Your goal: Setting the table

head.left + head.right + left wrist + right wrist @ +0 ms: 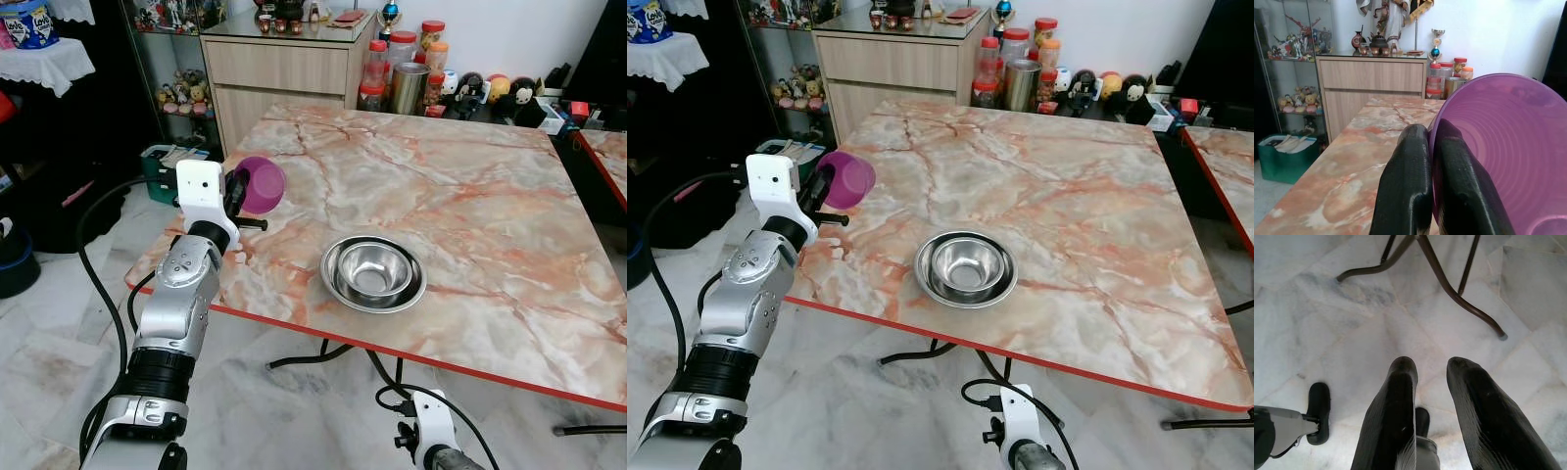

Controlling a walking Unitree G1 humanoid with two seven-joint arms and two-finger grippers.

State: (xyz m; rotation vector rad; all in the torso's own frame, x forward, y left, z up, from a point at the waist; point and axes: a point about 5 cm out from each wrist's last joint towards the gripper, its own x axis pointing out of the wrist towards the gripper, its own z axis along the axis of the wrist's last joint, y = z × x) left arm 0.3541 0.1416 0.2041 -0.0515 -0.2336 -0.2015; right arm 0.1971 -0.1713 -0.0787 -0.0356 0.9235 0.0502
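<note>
The left gripper (1432, 147) pinches the rim of a translucent purple bowl (261, 183), ridged inside, tilted on its side above the marble table's (460, 206) near left corner. The right gripper (1432, 369) hangs parted over the floor.

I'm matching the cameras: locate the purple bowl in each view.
Left eye: purple bowl at the table's left edge, in the left gripper.
Right eye: upper left, same edge.
Left wrist: right half, rim between the jaws.
Right wrist: floor, no bowl.
Shared landmark: steel bowl.
</note>
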